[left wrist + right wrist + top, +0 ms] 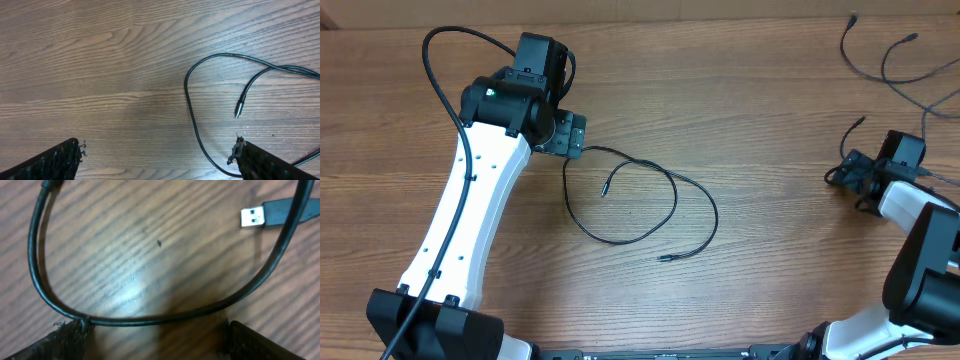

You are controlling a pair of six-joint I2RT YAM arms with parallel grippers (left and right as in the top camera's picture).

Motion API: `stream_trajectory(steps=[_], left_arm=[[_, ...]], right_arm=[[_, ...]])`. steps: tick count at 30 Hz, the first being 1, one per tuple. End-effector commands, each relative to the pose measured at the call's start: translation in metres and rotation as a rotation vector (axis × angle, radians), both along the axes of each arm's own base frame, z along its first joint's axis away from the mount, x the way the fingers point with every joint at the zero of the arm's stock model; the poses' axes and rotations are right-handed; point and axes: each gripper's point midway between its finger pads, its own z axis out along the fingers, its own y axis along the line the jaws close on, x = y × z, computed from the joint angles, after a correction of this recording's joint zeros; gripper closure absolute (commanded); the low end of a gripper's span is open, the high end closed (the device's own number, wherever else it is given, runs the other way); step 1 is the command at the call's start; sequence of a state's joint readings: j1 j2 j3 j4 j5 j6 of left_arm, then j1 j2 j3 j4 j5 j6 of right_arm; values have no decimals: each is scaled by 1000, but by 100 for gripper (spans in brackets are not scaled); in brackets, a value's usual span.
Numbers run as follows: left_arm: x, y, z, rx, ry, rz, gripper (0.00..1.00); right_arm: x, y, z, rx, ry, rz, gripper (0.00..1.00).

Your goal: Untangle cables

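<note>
The right gripper [155, 330] stands with its two black fingers apart, low over the brown wooden table [740, 110]. A thin black rubber cord [150, 320] lies across the gap between them, touching one fingertip but not pinched. A silver flat plug [252, 216] lies just beyond it.

The left gripper [160, 150] is also spread wide and holds nothing. It is beside a second thin black cable [189, 100], which makes a loose crossing loop in the middle of the table, its small pointed plug [239, 107] lying inside the loop. More thin cords [884, 62] lie in the far right corner.

I judge that the step in hand is taking hold of the cord on the right. The next move needs a firm pinch on this one cord only, then a slow pull away from the others.
</note>
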State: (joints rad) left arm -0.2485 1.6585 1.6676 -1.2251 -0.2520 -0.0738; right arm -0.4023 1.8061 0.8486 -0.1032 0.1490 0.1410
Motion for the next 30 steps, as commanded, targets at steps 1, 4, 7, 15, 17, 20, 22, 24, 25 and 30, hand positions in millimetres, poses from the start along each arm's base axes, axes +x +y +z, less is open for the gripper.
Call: stream_trajectory(steps=[1, 4, 7, 15, 17, 20, 22, 24, 25, 30], left_arm=[[1, 2, -3, 19, 7, -10, 1], [1, 2, -3, 19, 7, -10, 0], [1, 2, -3, 19, 7, -10, 0], [1, 2, -3, 19, 7, -10, 0], [1, 2, -3, 19, 7, -10, 0], [1, 2, -3, 19, 7, -10, 0], [1, 2, -3, 19, 7, -10, 0], [1, 2, -3, 19, 7, -10, 0], [1, 2, -3, 19, 7, -10, 0], [1, 2, -3, 19, 7, -10, 0]], right_arm=[[-15, 14, -40, 70, 75, 14, 13], [-8, 11, -47, 61, 55, 15, 14], [-4, 9, -58, 56, 44, 15, 15], [13, -2, -84, 9, -17, 4, 18], [18, -6, -83, -6, -34, 0, 19], [28, -15, -81, -36, -50, -15, 19], [35, -20, -76, -49, -67, -21, 19], [45, -26, -67, -60, -95, -24, 19], [50, -29, -64, -65, -107, -26, 18], [44, -28, -69, -36, -38, -28, 0]])
